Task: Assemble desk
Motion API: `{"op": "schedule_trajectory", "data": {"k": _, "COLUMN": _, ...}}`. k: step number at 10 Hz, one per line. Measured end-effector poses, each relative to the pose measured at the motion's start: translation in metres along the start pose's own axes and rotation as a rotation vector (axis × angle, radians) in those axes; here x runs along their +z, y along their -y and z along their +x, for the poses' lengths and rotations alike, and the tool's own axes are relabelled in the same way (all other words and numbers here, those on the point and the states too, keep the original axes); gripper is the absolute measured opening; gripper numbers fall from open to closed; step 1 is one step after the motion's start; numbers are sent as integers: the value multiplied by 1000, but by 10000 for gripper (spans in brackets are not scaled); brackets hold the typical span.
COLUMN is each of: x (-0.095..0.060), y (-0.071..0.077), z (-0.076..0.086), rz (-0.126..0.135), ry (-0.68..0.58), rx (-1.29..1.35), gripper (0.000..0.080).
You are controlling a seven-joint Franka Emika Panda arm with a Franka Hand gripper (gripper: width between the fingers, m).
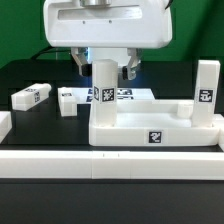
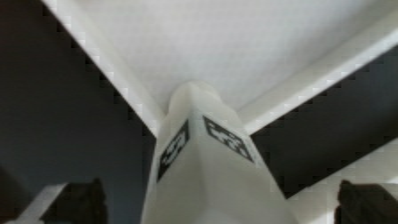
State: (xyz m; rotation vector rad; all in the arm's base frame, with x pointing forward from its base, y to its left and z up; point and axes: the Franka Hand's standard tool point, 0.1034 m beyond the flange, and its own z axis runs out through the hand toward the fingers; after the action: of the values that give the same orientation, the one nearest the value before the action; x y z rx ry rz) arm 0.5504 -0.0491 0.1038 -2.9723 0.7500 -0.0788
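Partly, marker board (image 1: 132,95) behind leg (image 1: 104,80).

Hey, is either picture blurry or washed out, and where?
Exterior view: soft overall; the white desk top glares against the dark table, and its tag is smeared. Wrist view: the upright leg sits very close, its tags blurred and its sides stretched by perspective.

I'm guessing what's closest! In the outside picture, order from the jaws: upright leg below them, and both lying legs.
1. Upright leg, directly below.
2. Nearer lying leg, to the exterior view's left.
3. Far lying leg, farthest left.
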Motion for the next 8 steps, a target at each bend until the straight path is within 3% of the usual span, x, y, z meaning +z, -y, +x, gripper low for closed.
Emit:
{"op": "schedule_trajectory", "data": {"k": 3, "x": 2, "y": 0, "z": -1, "rz": -3, "ry": 1, "rx": -261, "gripper": 648}}
{"op": "schedule_trajectory", "data": {"k": 4, "x": 2, "y": 1, "z": -1, "rz": -12, "ry": 2, "rx": -345, "gripper": 648}}
{"op": "schedule_trajectory", "data": {"k": 6, "x": 0, "y": 4, "z": 2, "rz": -54, "ry": 0, "rx": -592, "gripper": 648}}
{"op": "schedule_trajectory", "data": {"k": 8, "x": 1, "y": 1, "z": 3, "rz": -60, "ry": 4, "rx": -730, "gripper": 648}}
